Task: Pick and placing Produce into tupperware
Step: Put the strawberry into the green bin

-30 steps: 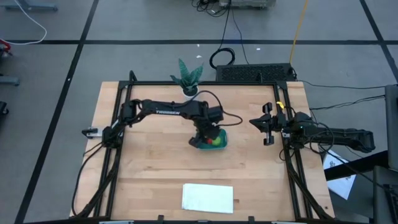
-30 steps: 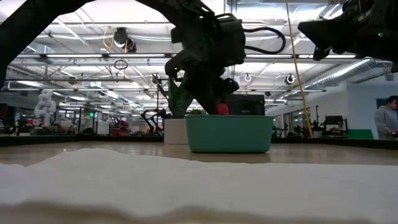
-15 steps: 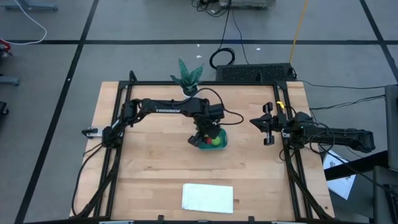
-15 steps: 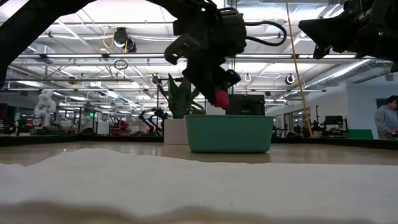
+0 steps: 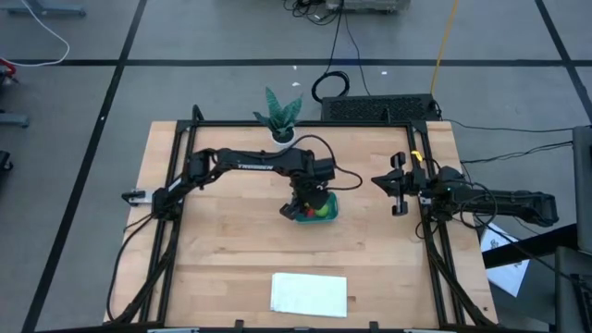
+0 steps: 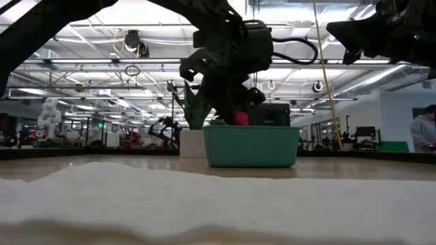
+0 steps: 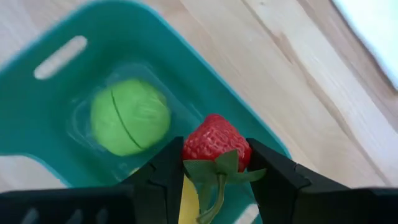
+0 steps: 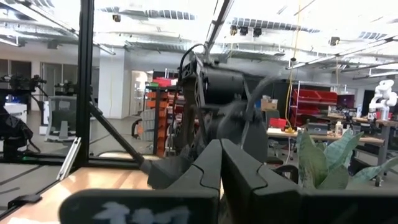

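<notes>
The left end effector (image 7: 214,177) is grasping the little red strawberry (image 7: 215,141), squeezed between its two dark fingers (image 7: 163,177), right over the edge of the teal tupperware (image 7: 37,134). To do this step well, I think it should move a bit more over the open middle of the box, go down low, and only then let go, so the berry does not bounce out or land on the rim. It should pick a spot that is free, because the green ball (image 7: 130,116) already sits inside the box just past the berry, and a bit of the yellow lemon (image 7: 188,205) peeks out right under the fingers. The strawberry looks bumpy and bright red, with green leaves and a thin green stem hanging down on the end effector's side. It is smaller than the green ball, which is round with a thin dark line across it. The box is shallow with round corners and a slot handle at the far end. Well away, at the side of the wooden desk (image 5: 231,250), the right end effector (image 5: 399,186) waits up in the air with its fingers pressed together, holding nothing
</notes>
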Robot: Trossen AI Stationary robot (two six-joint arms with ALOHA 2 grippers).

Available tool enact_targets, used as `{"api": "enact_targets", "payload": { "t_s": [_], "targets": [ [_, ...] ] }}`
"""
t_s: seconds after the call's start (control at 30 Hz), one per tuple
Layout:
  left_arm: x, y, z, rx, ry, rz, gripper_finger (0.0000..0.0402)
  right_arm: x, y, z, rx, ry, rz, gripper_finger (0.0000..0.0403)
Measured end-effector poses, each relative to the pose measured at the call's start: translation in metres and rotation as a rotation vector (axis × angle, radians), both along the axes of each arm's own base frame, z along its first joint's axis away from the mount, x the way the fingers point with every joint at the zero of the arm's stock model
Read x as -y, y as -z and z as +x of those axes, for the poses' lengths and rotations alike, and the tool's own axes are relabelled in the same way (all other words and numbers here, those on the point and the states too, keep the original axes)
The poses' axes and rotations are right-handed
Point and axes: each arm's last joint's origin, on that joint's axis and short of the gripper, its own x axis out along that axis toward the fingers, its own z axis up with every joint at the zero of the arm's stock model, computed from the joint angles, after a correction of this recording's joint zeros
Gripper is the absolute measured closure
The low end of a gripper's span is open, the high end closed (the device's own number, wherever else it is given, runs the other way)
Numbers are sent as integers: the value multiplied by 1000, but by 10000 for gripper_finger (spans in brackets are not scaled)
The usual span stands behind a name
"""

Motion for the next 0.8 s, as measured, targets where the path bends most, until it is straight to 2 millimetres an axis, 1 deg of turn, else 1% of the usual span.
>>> {"api": "enact_targets", "payload": {
  "t_s": [0.17,0.3,0.4,0.8],
  "targets": [
    [-1,6,3,3,3,21,254,0,0,1,-4,0,1,403],
    [-3,10,4,-1,-4,82,254,0,1,1,-5,0,2,403],
    [-3,14,4,-10,0,93,254,0,1,1,-7,0,2,403],
    [9,15,6,33,164,178,254,0,1,1,-7,0,2,403]
  ]
}}
